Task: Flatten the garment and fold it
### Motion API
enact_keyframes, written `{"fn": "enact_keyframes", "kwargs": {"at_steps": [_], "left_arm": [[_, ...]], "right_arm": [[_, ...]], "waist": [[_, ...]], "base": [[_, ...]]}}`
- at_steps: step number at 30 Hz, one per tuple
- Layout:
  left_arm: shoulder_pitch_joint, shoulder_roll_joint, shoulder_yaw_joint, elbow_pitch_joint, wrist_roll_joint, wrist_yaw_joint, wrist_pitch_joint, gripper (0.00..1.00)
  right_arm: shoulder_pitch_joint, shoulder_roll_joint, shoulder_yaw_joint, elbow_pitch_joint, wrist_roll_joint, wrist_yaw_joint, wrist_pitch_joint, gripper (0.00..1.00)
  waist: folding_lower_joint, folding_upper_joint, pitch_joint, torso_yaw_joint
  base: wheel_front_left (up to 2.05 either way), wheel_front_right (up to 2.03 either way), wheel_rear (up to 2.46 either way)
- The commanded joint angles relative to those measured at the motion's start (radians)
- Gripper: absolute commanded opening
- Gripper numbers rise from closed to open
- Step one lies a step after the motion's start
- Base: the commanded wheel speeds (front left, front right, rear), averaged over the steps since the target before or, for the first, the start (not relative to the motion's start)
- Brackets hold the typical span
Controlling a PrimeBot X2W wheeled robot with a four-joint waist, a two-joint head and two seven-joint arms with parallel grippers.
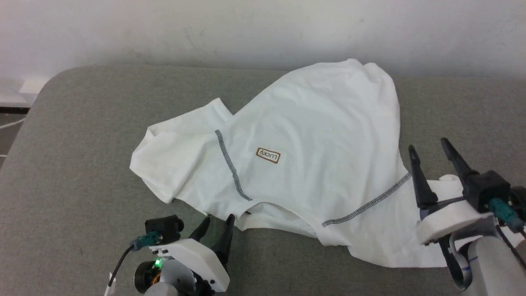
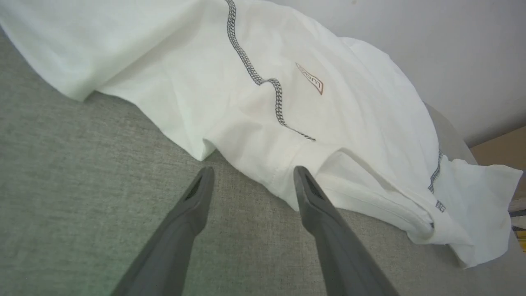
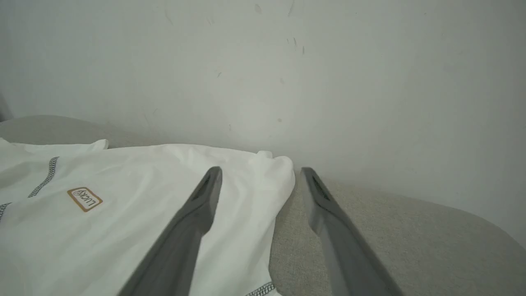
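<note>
Grey fabric tabletop (image 1: pixel 82 135) meets a white wall (image 1: pixel 246 28). Left gripper (image 1: pixel 219 218) fingers are apart and empty, just beside the near edge of the white shirt (image 1: pixel 320 123). Right gripper (image 1: pixel 427 144) fingers are also apart and empty, at its right edge. The shirt lies rumpled, logo patch (image 1: pixel 268 155) facing up.

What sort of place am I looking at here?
Probably a plain indoor test room: a grey cloth-covered table stands against a bare white wall, with a single shirt laid out on it.

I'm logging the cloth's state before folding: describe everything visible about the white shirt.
The garment is white, soft fabric, lying crumpled on the grey padded surface, with dark zigzag seams and a brown-edged logo patch. The open left claw points at its near hem, the open right claw at its right edge; neither grips it.
</note>
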Motion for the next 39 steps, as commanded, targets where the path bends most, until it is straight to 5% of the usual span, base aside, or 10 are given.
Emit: {"fn": "enact_keyframes", "kwargs": {"at_steps": [1, 12, 13, 14, 21, 27, 39], "left_arm": [[-0.021, 0.002, 0.009, 0.002, -0.01, 0.009, 0.004, 1.0], [-0.098, 0.021, 0.037, 0.061, -0.033, 0.004, 0.001, 1.0], [-0.106, 0.023, 0.035, 0.067, -0.032, -0.003, -0.004, 0.3], [-0.114, 0.024, 0.035, 0.071, -0.032, -0.009, -0.012, 0.0], [-0.131, 0.035, 0.032, 0.069, -0.003, -0.02, -0.1, 0.0], [-0.099, 0.028, 0.001, 0.024, 0.018, -0.018, -0.125, 0.0], [-0.081, 0.003, -0.062, -0.051, 0.03, -0.002, -0.103, 0.0]], "right_arm": [[0.039, 0.022, -0.004, -0.052, -0.011, -0.002, 0.009, 1.0], [0.224, 0.065, 0.046, -0.273, 0.017, -0.002, 0.122, 1.0], [0.233, 0.058, 0.058, -0.279, 0.02, -0.002, 0.136, 1.0], [0.241, 0.047, 0.076, -0.287, 0.026, -0.002, 0.149, 1.0], [0.295, -0.096, 0.293, -0.389, 0.133, -0.002, 0.288, 1.0], [0.256, -0.206, 0.457, -0.411, 0.111, -0.002, 0.405, 1.0], [0.066, -0.226, 0.629, -0.149, -0.032, -0.002, 0.44, 1.0]], "waist": [[0.0001, -0.0001, 0.009, -0.061], [0.0001, -0.0001, 0.059, -0.132], [0.0001, -0.0001, 0.061, -0.135], [0.0001, -0.0001, 0.062, -0.137], [0.0001, -0.0001, 0.039, -0.136], [0.0001, -0.0001, 0.017, -0.103], [0.0001, -0.0001, 0.032, -0.021]], "base": [[0.0, 0.0, 0.0], [0.0, 0.0, 0.0], [0.0, 0.0, 0.0], [0.0, 0.0, 0.0], [0.0, 0.0, 0.0], [0.0, 0.0, 0.0], [0.0, 0.0, 0.0]]}}
